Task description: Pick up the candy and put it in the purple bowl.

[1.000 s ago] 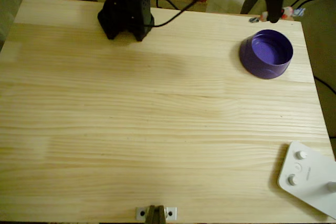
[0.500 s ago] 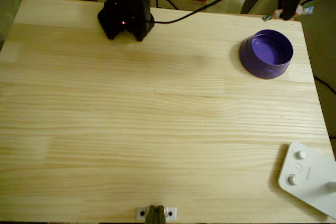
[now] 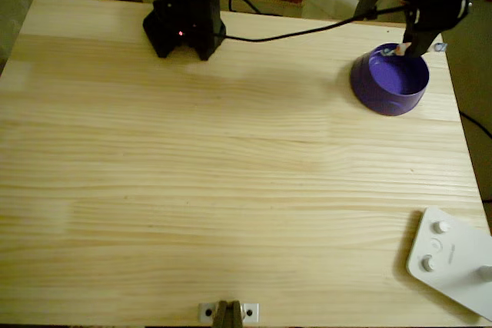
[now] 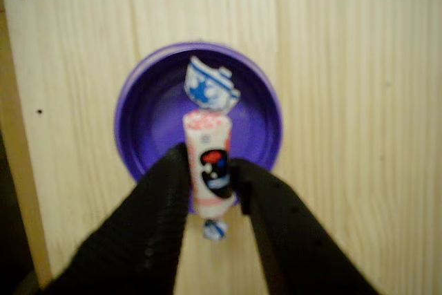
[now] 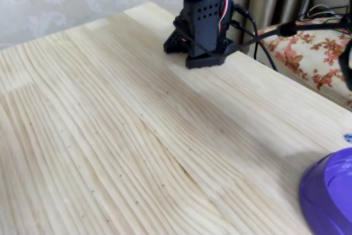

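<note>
Table [image 3: 231,174]: pale wood, purple bowl [image 3: 389,79] resting on it.
Gripper [image 4: 210,177]: above bowl, clamped on candy [image 4: 207,160].
Candy: roughly level across bowl's rim.

glossy purple bowl [image 4: 138,129], candy [image 4: 209,160] pinkish-white with dark and red marks plus blue-and-white starry twisted ends, black jaws, pale pine-grain desk [image 3: 231,190], white device [image 3: 453,263], red floral fabric [image 5: 319,59]

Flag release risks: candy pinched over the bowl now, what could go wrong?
1. The claw pinches the candy above the purple bowl, but toward its rim; the lower twist hangs past the edge, so a drop may land outside.
2. Descending could knock the bowl wall.
</note>
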`<action>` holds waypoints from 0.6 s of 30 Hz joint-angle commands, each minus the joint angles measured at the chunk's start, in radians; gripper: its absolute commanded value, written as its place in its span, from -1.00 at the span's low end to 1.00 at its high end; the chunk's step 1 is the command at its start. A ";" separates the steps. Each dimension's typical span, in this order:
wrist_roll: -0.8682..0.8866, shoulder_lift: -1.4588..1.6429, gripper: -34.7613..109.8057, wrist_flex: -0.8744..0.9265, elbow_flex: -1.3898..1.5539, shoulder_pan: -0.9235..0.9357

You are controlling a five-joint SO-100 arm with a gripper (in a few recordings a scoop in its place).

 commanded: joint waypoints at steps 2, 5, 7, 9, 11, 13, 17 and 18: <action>-0.014 0.005 -0.52 0.015 -0.123 -0.029; -0.014 -0.009 -0.52 0.015 -0.135 -0.032; -0.014 -0.021 -0.52 0.015 -0.144 -0.032; -0.021 -0.034 -0.52 0.015 -0.150 -0.032; -0.025 -0.038 -0.51 0.015 -0.147 -0.031; -0.025 -0.038 -0.38 0.025 -0.140 -0.029; -0.025 -0.040 -0.27 0.055 -0.140 -0.031; -0.025 -0.040 -0.27 0.058 -0.141 -0.031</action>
